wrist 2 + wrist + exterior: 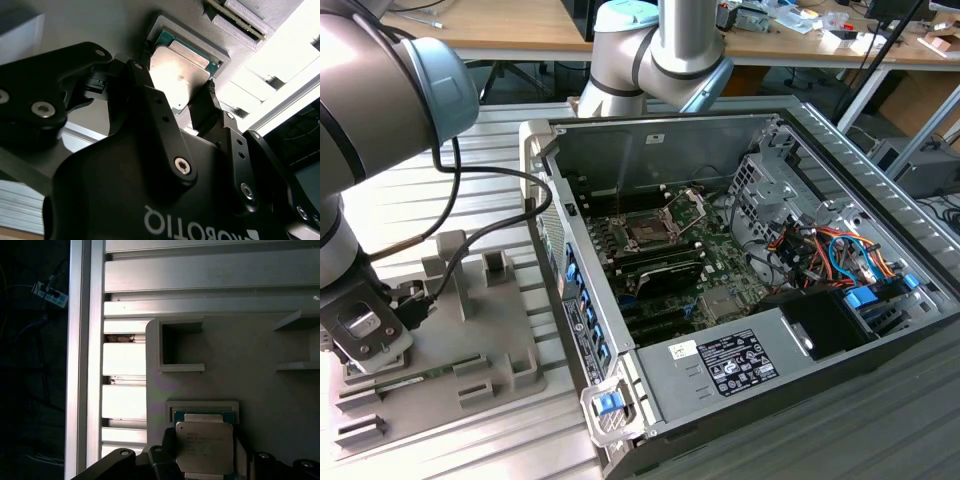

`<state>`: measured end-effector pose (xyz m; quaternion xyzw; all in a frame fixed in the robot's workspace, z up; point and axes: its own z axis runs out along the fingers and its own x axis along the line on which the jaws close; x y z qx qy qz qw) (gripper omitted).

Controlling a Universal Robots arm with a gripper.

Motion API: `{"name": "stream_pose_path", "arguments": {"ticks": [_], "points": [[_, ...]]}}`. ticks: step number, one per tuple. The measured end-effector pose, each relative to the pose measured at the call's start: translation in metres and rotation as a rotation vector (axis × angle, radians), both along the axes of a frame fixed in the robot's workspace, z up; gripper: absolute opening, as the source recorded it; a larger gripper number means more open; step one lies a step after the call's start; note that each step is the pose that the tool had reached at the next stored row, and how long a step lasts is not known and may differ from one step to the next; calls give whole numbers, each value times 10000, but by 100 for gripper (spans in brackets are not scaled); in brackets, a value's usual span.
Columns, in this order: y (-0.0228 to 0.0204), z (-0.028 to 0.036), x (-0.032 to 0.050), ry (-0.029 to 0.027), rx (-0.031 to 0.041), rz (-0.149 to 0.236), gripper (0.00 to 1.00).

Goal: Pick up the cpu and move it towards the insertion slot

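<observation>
The gripper (178, 69) sits low over the grey tray (470, 335), fingers (212, 105) closed on opposite edges of the cpu (204, 447) in its nest (202, 404), probably to spare its top. The slot (648, 232) lies well apart, inside the case (650, 150).

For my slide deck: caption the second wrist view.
Claw over the cpu, which is seated in its grey holder.
</observation>
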<state>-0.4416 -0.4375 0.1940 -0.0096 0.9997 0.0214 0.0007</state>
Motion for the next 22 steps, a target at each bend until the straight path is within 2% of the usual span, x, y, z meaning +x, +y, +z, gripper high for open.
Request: {"name": "stream_pose_path", "arguments": {"ticks": [22], "points": [[0,72,0,1,0,0,55]]}}
